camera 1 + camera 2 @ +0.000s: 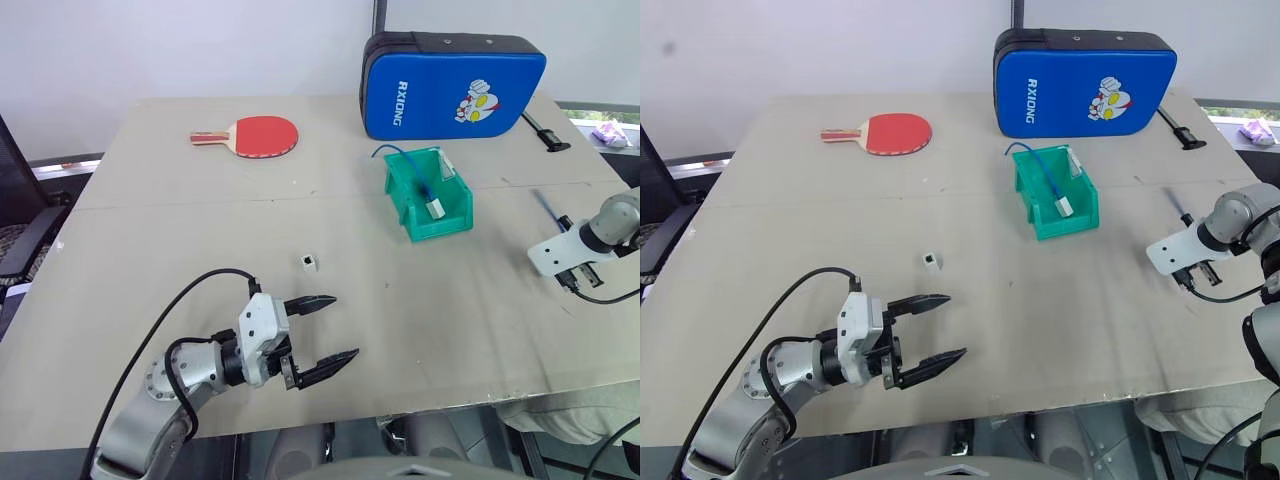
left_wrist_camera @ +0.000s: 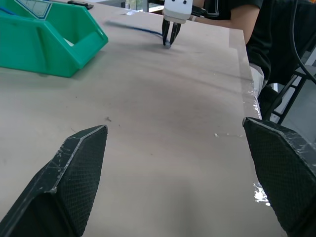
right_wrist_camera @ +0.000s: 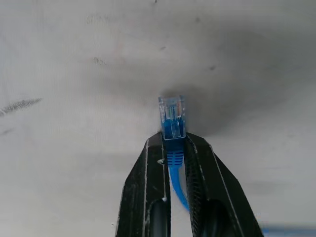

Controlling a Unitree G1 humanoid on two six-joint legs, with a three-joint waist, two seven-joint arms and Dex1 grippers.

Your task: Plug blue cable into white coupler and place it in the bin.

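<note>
Right hand [image 3: 174,148] is clamped on the blue cable [image 3: 172,129] just behind its clear plug, which sticks out past the fingertips above the table [image 1: 200,220]. The head views show this hand at the table's right side, pointing down, with a short run of the cable lying beyond it.

Left hand [image 1: 328,334] hovers low over the near left of the table, fingers spread wide, nothing between them.

White coupler [image 1: 308,262] sits alone on the table, just ahead of the left hand, well apart from the cable.

Progress, as judged: cable grasped only. Left to do: pick up the coupler, seat the plug, drop the pair in the bin [image 1: 405,195]. The green bin, mid-table, already contains another blue cable with white pieces.

Surface: plain beige board with a seam across it. Also on it: a red table-tennis paddle [image 1: 258,135] and a blue padded case [image 1: 450,85] at the far edge. White wall behind; a person's arm shows at the table's edge in the left wrist view
</note>
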